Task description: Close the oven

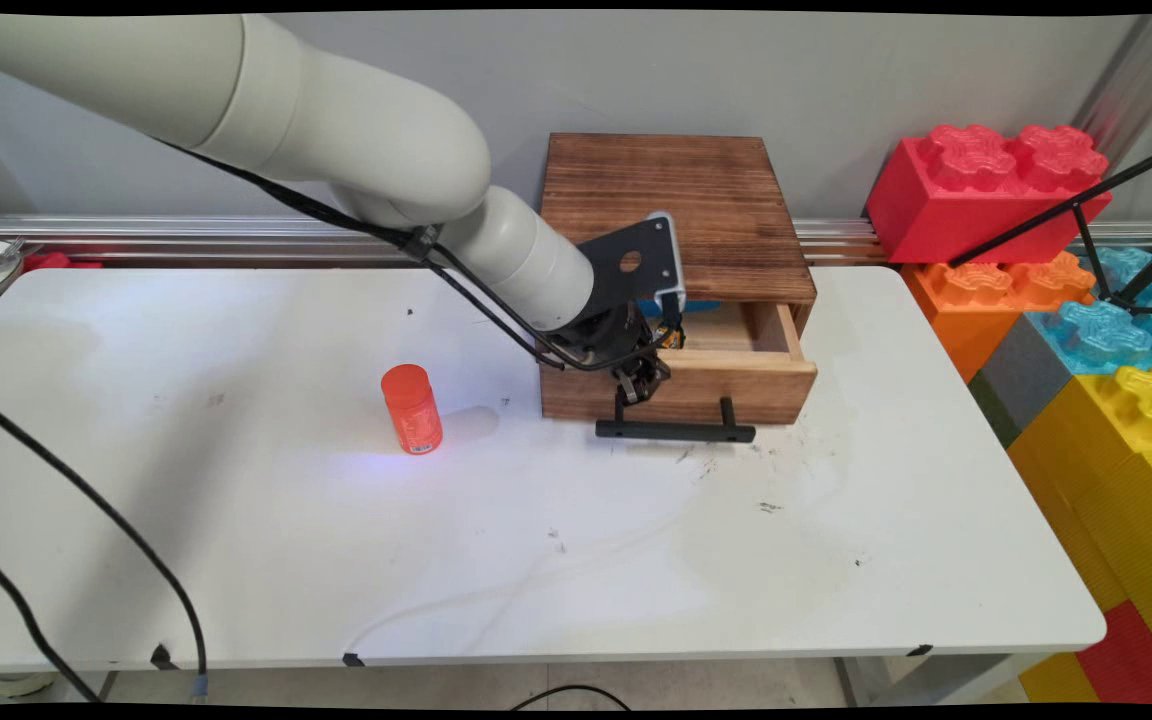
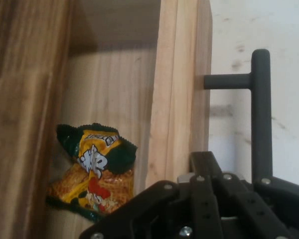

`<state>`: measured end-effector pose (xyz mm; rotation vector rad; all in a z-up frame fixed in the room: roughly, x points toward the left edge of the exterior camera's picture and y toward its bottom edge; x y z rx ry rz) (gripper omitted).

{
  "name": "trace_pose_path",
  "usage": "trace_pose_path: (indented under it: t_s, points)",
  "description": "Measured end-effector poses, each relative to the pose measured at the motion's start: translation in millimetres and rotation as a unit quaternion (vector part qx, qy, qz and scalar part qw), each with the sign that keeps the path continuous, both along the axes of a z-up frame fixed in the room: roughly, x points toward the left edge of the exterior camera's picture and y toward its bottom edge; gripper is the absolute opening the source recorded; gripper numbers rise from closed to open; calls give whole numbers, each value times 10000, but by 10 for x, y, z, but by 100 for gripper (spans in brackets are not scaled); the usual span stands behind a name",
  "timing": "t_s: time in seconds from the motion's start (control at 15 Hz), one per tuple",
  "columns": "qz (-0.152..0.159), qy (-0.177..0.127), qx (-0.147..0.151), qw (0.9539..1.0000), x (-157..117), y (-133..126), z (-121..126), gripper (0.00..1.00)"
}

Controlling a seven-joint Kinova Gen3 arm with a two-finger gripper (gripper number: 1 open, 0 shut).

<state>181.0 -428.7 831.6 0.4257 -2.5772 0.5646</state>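
Wooden box (image 1: 676,215) with a drawer (image 1: 726,375) pulled partly out stands at the back of the white table (image 1: 586,540), against the wall. In the main view the arm slants down from the upper left, and its gripper (image 1: 639,388) hangs at the left end of the drawer front, just above the left post of the black handle (image 1: 674,431). Whether it touches the handle I cannot tell; its fingers are pressed together, though the linkage hides them. An orange bottle (image 1: 412,409) stands upright on the table, well apart to the left of the drawer. Big toy bricks (image 1: 1066,290), red, orange, blue and yellow, are piled beyond the table's right end. Black cables hang down the left side.

In the hand view the camera looks into the open drawer (image 2: 114,99). A crumpled snack bag (image 2: 94,172), yellow and orange with dark green edges, lies on the drawer floor by one wall. The drawer's front board (image 2: 182,89) runs up the middle, and the handle (image 2: 261,114) stands off it over the table (image 2: 284,30). The gripper's linkage (image 2: 204,209) fills the bottom, hard against the front board and handle.
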Motion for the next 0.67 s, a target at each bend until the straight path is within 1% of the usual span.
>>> trace_pose_path:
  t_s: [0.67]
  points:
    - [65, -96, -263, 9996, 111, -393, -136, 0]
